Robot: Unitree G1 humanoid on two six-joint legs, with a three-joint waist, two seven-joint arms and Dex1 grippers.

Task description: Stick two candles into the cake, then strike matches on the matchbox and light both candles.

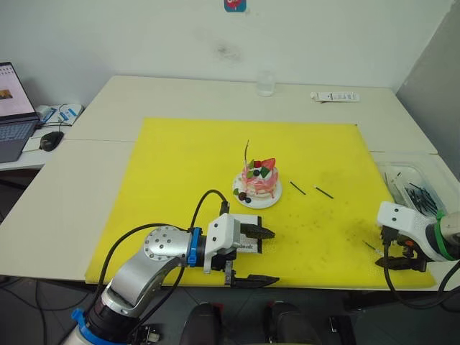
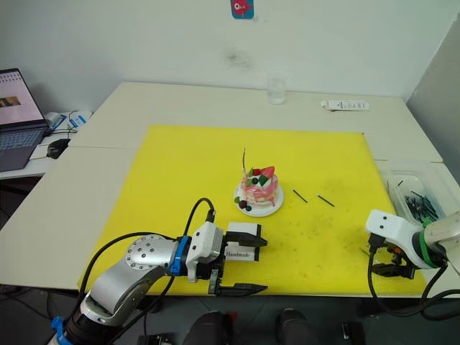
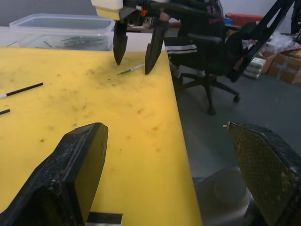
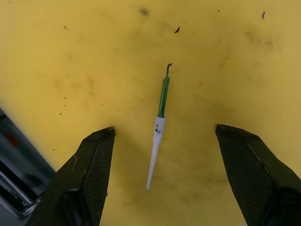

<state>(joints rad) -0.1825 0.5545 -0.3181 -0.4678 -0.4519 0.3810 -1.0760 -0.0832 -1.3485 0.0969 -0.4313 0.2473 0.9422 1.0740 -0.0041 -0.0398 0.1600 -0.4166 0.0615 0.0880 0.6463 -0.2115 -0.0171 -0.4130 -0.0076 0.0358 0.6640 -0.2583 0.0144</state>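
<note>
The pink cake (image 1: 259,184) sits on its white plate (image 1: 253,202) mid-mat, and one thin candle (image 1: 246,154) stands upright in it. Two dark matches (image 1: 297,188) lie on the mat just right of the cake. The white matchbox (image 2: 240,253) lies near the mat's front edge, beside one finger of my open left gripper (image 1: 274,256). My right gripper (image 4: 164,128) hangs open, fingers pointing down, straddling a second candle (image 4: 160,123) that lies flat on the mat near the front right corner. This candle is green with a white base. Nothing is held.
A clear bin (image 1: 412,185) of sticks stands off the yellow mat's (image 1: 187,165) right edge. At the table's back are a glass (image 1: 266,83) and a white strip (image 1: 336,96). A laptop (image 1: 11,108) and mouse (image 1: 50,140) are far left. An office chair (image 3: 211,52) stands beyond the table's front.
</note>
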